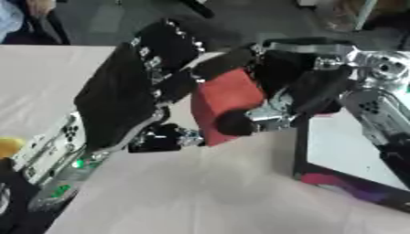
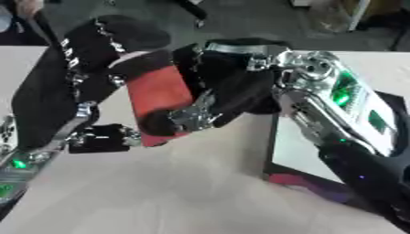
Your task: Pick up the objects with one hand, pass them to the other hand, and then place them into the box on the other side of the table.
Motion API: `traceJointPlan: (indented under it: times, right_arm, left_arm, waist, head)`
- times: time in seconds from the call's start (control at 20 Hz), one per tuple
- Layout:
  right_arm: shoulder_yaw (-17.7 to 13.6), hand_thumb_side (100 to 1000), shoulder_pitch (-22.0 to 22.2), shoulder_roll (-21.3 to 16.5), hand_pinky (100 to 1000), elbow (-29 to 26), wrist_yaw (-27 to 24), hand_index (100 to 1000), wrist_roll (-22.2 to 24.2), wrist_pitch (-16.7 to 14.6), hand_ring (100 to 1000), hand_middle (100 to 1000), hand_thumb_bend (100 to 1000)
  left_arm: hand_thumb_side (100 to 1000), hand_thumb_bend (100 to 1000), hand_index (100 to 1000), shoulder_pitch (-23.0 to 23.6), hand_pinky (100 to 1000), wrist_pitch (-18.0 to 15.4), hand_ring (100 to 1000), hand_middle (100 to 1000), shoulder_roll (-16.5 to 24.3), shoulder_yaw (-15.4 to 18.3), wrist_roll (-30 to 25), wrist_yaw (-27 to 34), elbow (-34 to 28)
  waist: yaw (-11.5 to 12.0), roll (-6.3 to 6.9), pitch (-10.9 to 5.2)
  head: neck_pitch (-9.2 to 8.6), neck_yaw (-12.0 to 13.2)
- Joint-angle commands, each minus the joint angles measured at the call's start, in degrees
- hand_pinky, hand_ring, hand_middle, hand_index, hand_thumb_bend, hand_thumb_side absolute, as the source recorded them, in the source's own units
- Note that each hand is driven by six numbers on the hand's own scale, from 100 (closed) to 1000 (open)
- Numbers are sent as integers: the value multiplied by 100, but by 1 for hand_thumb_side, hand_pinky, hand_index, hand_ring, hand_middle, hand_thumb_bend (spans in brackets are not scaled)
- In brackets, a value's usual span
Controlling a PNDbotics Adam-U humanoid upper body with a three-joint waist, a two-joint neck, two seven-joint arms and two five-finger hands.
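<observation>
Left eye view: one red block (image 1: 227,103), flat-faced and boxy, sits held above the pale tabletop (image 1: 200,192) between two robot hands. The left robot hand (image 1: 132,98), black with silver joints, comes in from the left, its fingers curled over the block's top and left side. The right robot hand (image 1: 280,98) meets it from the right, fingers and thumb wrapped round the block's right face and lower corner. One box (image 1: 352,157) lies at the right edge of the tabletop, dark-rimmed with a white floor and a magenta patch on its near wall. A yellow thing (image 1: 9,146) shows at the left edge; its shape cannot be made out. Beyond the tabletop lies a dark grey floor (image 1: 104,20).

Right eye view: the same single block (image 2: 160,93) hangs over the middle of the tabletop, left of the box and clear of it, with both robot hands clamped on it. The right arm's silver casing (image 2: 336,100) carries green lights. The tabletop's surface looks smooth and matte, a light beige.
</observation>
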Motion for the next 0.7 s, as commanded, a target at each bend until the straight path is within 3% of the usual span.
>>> traceJointPlan:
  times: [0.05,0.45,0.5,0.55,0.65,0.7]
  right_arm:
    - [-113,100,-56,-156,857,-85,-27,541,-66,16,756,447,450]
    - [-363,100,228,-391,859,-85,-36,543,-298,-143,757,449,458]
    - [-427,116,302,-450,859,-85,-17,543,-362,-186,757,453,357]
    - [-496,100,386,-507,859,-85,-2,544,-432,-235,757,449,460]
    - [-653,100,563,-627,859,-85,62,544,-591,-354,758,450,464]
    - [-732,100,660,-689,859,-85,119,545,-689,-400,758,453,406]
  left_arm:
    - [100,1000,893,-38,791,39,806,783,157,83,50,-47,-80]
    - [100,1000,868,184,772,95,788,764,423,172,212,-43,-78]
    - [100,1000,863,227,771,112,786,760,477,197,240,-35,-72]
    - [100,997,862,271,769,129,785,760,532,224,267,-26,-62]
    - [100,982,858,371,766,172,780,755,644,281,336,10,-27]
    - [100,976,853,426,763,189,777,752,702,307,368,23,-3]
  waist:
    - [-6,-59,-65]
    - [-40,-59,-66]
    - [-43,-57,-65]
    - [-45,-53,-63]
    - [-52,-46,-58]
    - [-56,-41,-54]
  head:
    - [-1,-7]
    - [0,-9]
    - [4,4]
    - [2,14]
    - [-11,35]
    - [-8,41]
